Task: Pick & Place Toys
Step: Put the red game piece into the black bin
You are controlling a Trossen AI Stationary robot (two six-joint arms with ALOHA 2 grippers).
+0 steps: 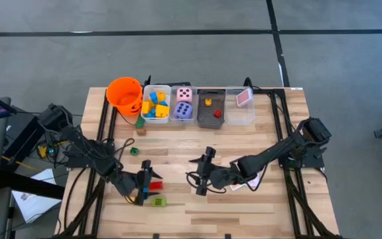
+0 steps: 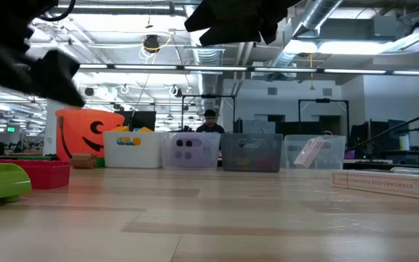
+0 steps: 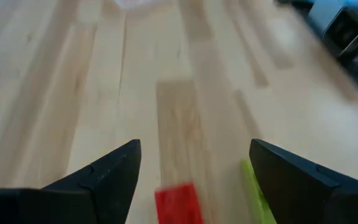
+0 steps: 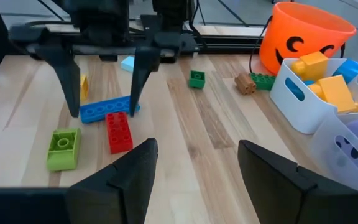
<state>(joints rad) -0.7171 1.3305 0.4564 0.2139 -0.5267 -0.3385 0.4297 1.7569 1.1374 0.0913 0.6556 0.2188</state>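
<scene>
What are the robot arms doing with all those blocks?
It's tidying toys. The left hand hangs open over the blue block, with a red block and a lime green block beside it on the table. The right hand waits mid-table, open and empty. The bins already hold blocks and dice.

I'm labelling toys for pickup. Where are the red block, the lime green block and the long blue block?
red block [image 4: 119,132], right wrist view, studded top.
lime green block [image 4: 63,148], right wrist view, top face.
long blue block [image 4: 104,109], right wrist view, middle.
</scene>
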